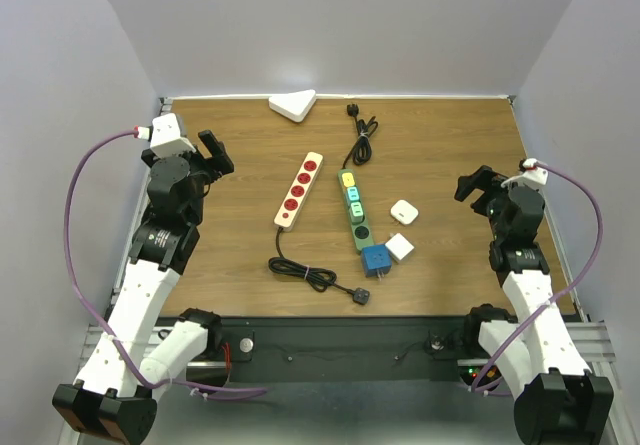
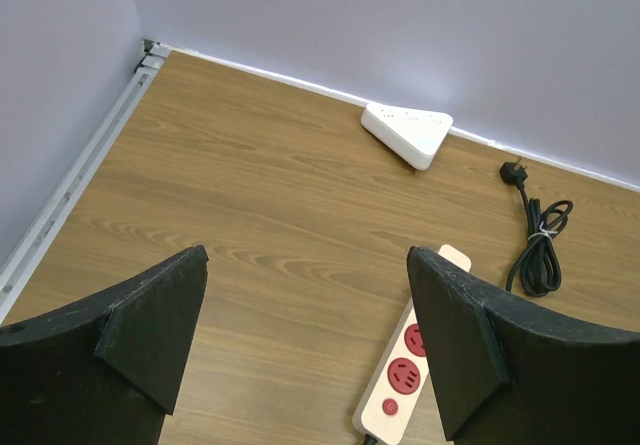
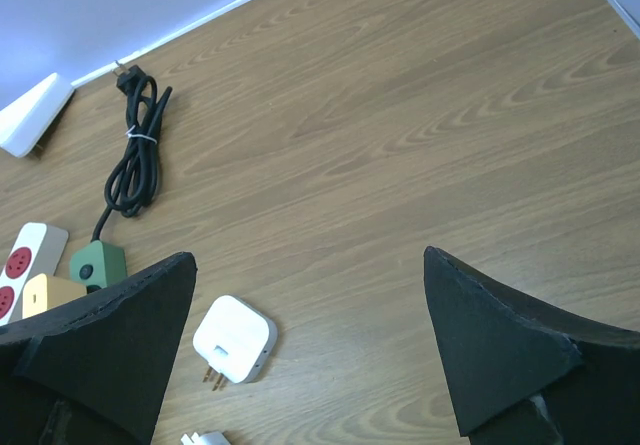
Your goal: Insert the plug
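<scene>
Low-left in the right wrist view, the plug (image 3: 235, 338) lies prongs-downward, nearer the right claw (image 3: 310, 257), whose jaws stand apart.

A wooden desk (image 1: 440, 155) stands enclosed by plain pale lilac walls (image 1: 340, 25) on three sides, evenly lit.

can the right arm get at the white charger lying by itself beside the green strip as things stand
Probably yes. The right tool is open above bare table, and the white charger lies alone, clear of the green strip, with nothing standing between them.
</scene>
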Controlling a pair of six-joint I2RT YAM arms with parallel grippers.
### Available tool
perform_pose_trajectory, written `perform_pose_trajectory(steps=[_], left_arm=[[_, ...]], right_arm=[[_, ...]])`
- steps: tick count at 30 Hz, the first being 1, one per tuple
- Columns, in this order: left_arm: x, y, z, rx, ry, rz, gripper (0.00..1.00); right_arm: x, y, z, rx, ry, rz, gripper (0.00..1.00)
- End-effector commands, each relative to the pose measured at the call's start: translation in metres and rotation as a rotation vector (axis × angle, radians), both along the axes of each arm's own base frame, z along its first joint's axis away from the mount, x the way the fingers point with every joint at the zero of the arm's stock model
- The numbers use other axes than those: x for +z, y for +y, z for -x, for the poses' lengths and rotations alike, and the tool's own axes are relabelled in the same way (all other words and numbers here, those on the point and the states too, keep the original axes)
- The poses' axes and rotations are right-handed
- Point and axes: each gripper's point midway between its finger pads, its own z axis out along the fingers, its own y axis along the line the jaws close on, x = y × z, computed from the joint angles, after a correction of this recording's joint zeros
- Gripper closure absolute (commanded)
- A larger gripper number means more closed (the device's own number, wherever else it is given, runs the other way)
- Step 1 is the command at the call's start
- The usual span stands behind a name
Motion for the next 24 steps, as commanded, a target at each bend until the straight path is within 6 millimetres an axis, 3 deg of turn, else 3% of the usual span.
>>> perform_pose_trajectory(steps=[1, 5, 10, 11, 17, 20, 23, 24], left_arm=[[0.024, 0.006, 0.007, 0.030, -0.068, 0.010, 0.08], [0.018, -0.011, 0.008, -0.039, -0.048, 0.024, 0.08], [-0.032, -0.058, 0.008, -0.158, 0.088, 0.114, 0.08], [-0.046, -0.083, 0.016, -0.227, 0.122, 0.121, 0.08], [-0.088, -0.169, 0.051, -0.361, 0.245, 0.171, 0.08], [-0.092, -0.200, 0.062, -0.421, 0.286, 0.208, 0.08], [-0.113, -0.242, 0.077, -0.491, 0.362, 0.183, 0.08], [-0.109, -0.249, 0.083, -0.514, 0.362, 0.197, 0.08]], right_arm=[[0.024, -0.001, -0.003, -0.006, -0.051, 0.018, 0.00], [0.021, -0.002, -0.004, -0.014, -0.038, 0.014, 0.00], [0.015, -0.001, -0.007, -0.009, -0.008, -0.001, 0.00], [0.015, 0.000, -0.007, -0.008, -0.004, -0.011, 0.00], [0.005, 0.009, -0.011, 0.027, 0.036, -0.058, 0.00], [-0.003, 0.017, -0.010, 0.067, 0.078, -0.080, 0.00], [-0.009, 0.021, -0.011, 0.087, 0.106, -0.094, 0.00], [-0.009, 0.022, -0.010, 0.091, 0.110, -0.094, 0.00]])
